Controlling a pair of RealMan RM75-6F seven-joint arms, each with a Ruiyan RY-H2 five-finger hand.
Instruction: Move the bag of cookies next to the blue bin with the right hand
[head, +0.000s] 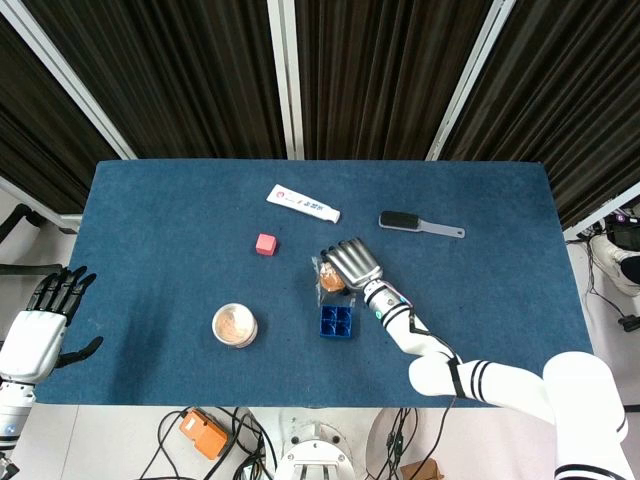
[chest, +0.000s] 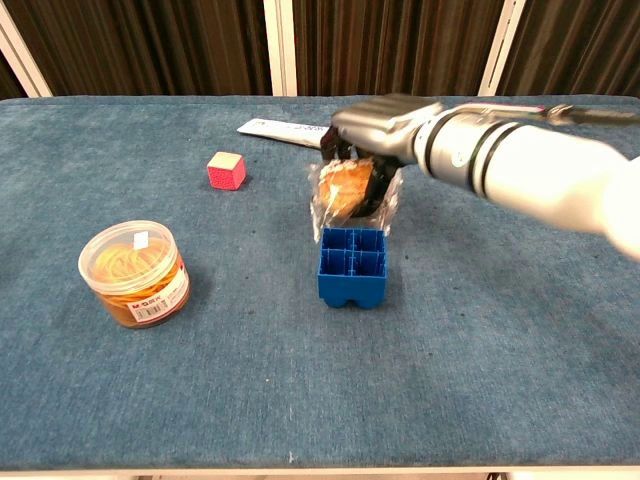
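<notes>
My right hand (head: 352, 263) (chest: 375, 127) grips the clear bag of cookies (head: 330, 279) (chest: 345, 191) from above. The bag hangs in the air just behind the blue bin (head: 337, 322) (chest: 352, 266), its lower edge close over the bin's far rim. Whether bag and bin touch I cannot tell. The blue bin is a small square box with several compartments, standing mid-table. My left hand (head: 40, 320) rests open off the table's left front corner, holding nothing; it does not show in the chest view.
A tub of rubber bands (head: 235, 326) (chest: 134, 273) stands left of the bin. A pink cube (head: 265, 244) (chest: 226, 171), a white tube (head: 303, 204) (chest: 290, 131) and a grey brush (head: 420, 224) lie farther back on the blue table (head: 150, 250).
</notes>
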